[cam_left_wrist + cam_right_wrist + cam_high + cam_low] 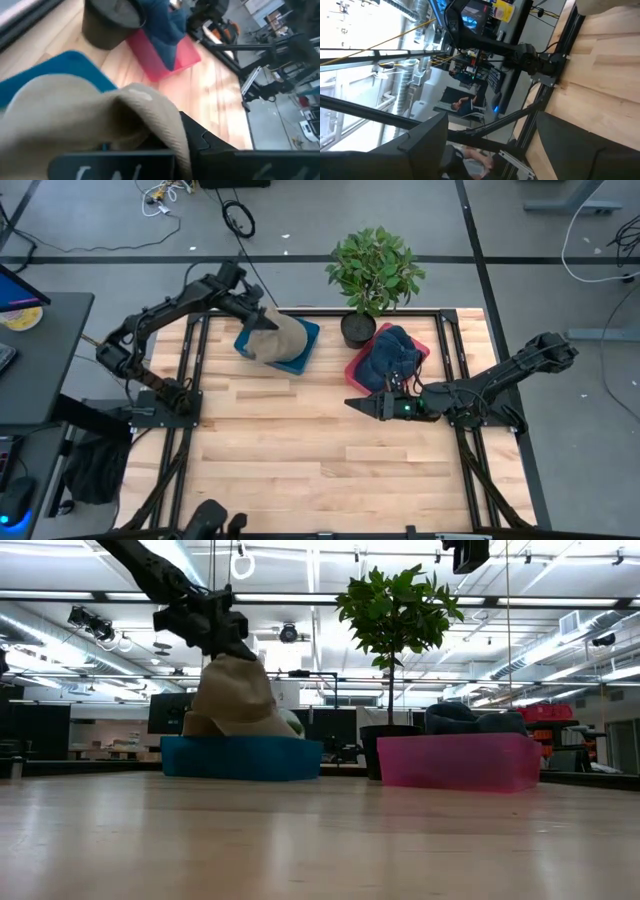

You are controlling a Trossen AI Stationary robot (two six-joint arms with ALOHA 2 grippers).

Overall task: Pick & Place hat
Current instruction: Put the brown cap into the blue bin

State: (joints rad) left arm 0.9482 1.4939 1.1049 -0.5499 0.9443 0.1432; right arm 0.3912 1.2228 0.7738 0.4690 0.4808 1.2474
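A tan hat (280, 342) (236, 695) stands drawn up into a cone over the blue tray (310, 336) (240, 758) at the table's far side. My left gripper (262, 318) (222, 644) is above it, shut on its top. In the left wrist view the tan cloth (75, 110) fills the foreground. A dark blue hat (390, 355) (470, 720) lies in the pink tray (421, 346) (455, 762). My right gripper (362, 404) (490, 120) hovers open, just on the near side of the pink tray and rolled onto its side, touching nothing. My left gripper holds the tan hat by its top (228, 662), coming from above and slanting in from the table's far left. The cloth drapes over a finger (210, 145) and hides the pinch. The hat hangs below the fingers; its lower edge sits behind the blue tray's wall.
A potted plant (375, 270) (395, 610) stands in a black pot (357, 330) between the two trays at the far edge. The light wood table (300, 450) stretches bare toward the near edge. Black frame rails (195, 380) run along both sides.
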